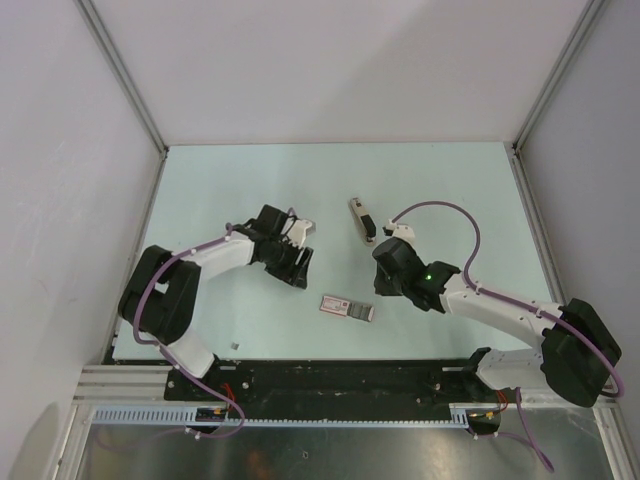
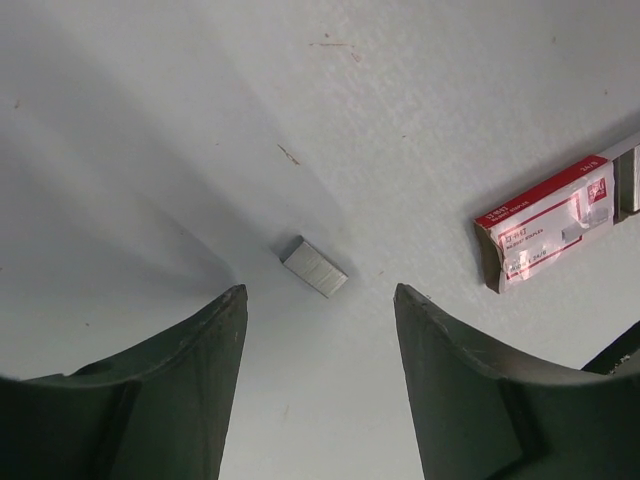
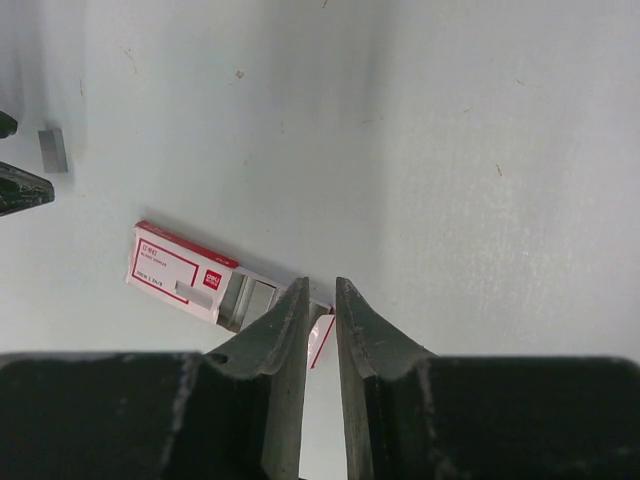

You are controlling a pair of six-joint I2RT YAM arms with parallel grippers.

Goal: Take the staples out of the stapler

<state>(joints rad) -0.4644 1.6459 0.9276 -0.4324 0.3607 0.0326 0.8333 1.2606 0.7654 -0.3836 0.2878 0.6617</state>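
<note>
One short strip of staples (image 2: 314, 266) lay flat on the table (image 2: 150, 120) just ahead of the left claw (image 2: 320, 295), in line with the gap between its widely parted, empty fingers. The stapler (image 1: 360, 220) lay near the right claw (image 3: 320, 285), clear of it. That claw stood almost closed, a thin slit gripping nothing, over one end of a red-and-white box (image 3: 180, 272).

Pale table (image 1: 250, 180): stapler (image 1: 360, 219) lying mid-table, red-and-white box (image 1: 346, 307) nearer, staples strip (image 2: 314, 267) apart from box.
</note>
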